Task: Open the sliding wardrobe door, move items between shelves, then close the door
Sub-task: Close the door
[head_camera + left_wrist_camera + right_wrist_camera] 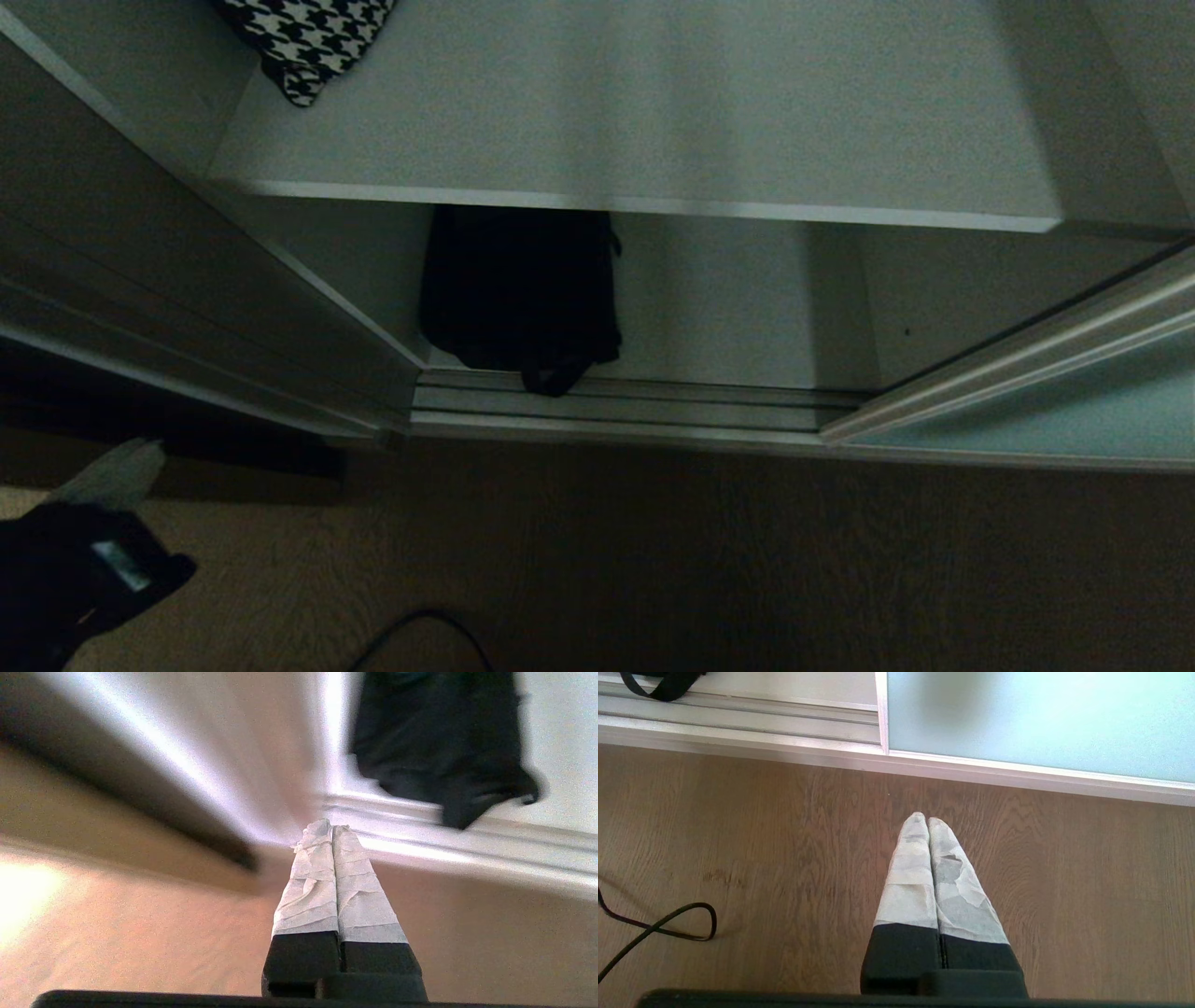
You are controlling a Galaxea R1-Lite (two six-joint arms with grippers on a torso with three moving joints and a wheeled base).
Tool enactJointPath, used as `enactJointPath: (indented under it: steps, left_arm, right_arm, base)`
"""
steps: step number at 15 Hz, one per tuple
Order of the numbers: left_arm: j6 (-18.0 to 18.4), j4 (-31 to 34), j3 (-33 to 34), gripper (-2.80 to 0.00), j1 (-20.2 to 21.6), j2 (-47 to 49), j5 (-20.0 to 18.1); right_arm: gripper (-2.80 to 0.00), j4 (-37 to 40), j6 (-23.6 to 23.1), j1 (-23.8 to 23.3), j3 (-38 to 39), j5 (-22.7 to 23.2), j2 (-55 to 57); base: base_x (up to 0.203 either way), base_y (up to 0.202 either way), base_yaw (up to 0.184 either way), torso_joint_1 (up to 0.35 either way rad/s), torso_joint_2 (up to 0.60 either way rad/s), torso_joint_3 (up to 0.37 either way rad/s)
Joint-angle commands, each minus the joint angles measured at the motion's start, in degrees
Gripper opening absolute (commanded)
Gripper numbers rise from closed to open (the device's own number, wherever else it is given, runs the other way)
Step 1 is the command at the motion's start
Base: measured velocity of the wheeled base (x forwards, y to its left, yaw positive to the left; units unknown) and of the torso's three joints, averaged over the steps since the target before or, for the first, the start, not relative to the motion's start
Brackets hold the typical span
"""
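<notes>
A home bedroom or dressing area: a built-in wardrobe with a frosted-glass sliding door [1055, 411], white shelves [644, 112] holding a houndstooth bag [303, 42] and a black bag [518, 289], above wood-grain flooring [784, 858].

The left gripper [332, 826] has two long, narrow fingers [312, 891] that taper toward the tip, each wrapped along its outer stretch in pale grey-white tape that lies wrinkled and creased, with a frayed bit at the end. Below the tape the fingers are plain matte black, set into a black block, and a black bar runs across the edge of the wrist view beneath them. The right gripper [927, 819] is built alike: two tapered fingers [909, 882] in crumpled, patchy light-grey tape over black bases on a black mount. In the head view the left gripper [140, 453] shows as a pale taped tip on a bulky black body bearing a small light rectangular label.
</notes>
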Motion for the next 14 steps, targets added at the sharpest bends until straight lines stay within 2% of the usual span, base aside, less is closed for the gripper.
enactJointPath:
  steps: [1,5,7,9,10,12,14]
  left_arm:
    - [0.46,1.43,3.47,-2.8,0.85,-11.4,1.42]
    - [1.25,7.09,6.85,-2.8,11.56,-22.09,3.02]
    - [1.21,12.52,6.72,-2.8,14.46,-29.98,3.09]
    - [1.28,21.88,6.49,-2.8,16.27,-38.88,2.5]
    - [1.19,27.07,6.38,-2.8,16.9,-41.69,1.23]
    - [0.81,32.45,7.01,-2.8,17.65,-43.09,-8.25]
    - [0.07,40.48,7.13,-2.8,18.28,-45.74,-13.55]
  right_arm:
    - [-2.8,0.01,0.01,0.0,0.0,0.01,0.02]
    - [-2.8,0.01,0.01,0.0,0.0,0.01,0.0]
    - [-2.8,0.01,0.01,0.0,0.0,0.01,-0.02]
    - [-2.8,0.01,0.01,0.0,0.0,0.01,-0.02]
    - [-2.8,0.01,0.01,0.0,0.0,0.01,0.05]
    - [-2.8,0.01,0.01,0.0,0.0,0.01,0.0]
    - [-2.8,0.01,0.01,0.0,0.0,0.01,0.0]
  base:
    - [0.0,0.0,0.0,0.0,0.0,0.0]
    - [0.0,0.0,0.0,0.0,0.0,0.0]
    - [0.0,0.0,0.0,0.0,0.0,0.0]
    - [0.0,0.0,0.0,0.0,0.0,0.0]
    - [0.0,0.0,0.0,0.0,0.0,0.0]
    - [0.0,0.0,0.0,0.0,0.0,0.0]
    - [0.0,0.0,0.0,0.0,0.0,0.0]
